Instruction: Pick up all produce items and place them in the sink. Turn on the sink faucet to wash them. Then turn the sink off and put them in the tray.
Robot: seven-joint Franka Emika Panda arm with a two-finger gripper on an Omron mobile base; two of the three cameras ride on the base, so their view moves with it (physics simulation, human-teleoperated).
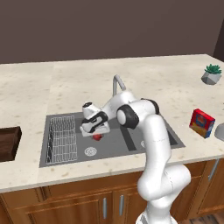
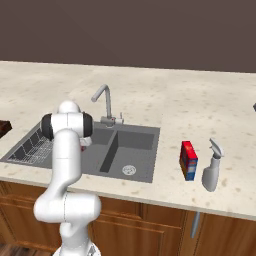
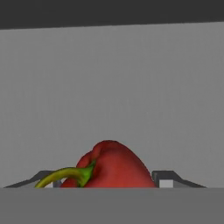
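Note:
A red pepper (image 3: 116, 166) with a curved green stem, the produce item, fills the gap between my two fingertips in the hand view. From the left base view my gripper (image 1: 97, 134) points down into the left basin of the dark grey sink (image 1: 111, 148), shut on the red fruit (image 1: 98, 137) just under the hand. My gripper (image 3: 105, 180) has the basin's grey wall behind it. The silver sink faucet (image 1: 116, 83) (image 2: 106, 100) stands at the back rim, its spout behind my forearm. The brown wooden tray (image 1: 8, 142) (image 2: 4, 126) sits on the counter left of the sink.
A wire rack (image 1: 61, 140) (image 2: 30, 145) lies in the left end of the basin. A red, blue and yellow box (image 1: 201, 122) (image 2: 188, 160) stands right of the sink, with a spray bottle (image 2: 212, 165) beside it. A small potted plant (image 1: 212, 74) is far right.

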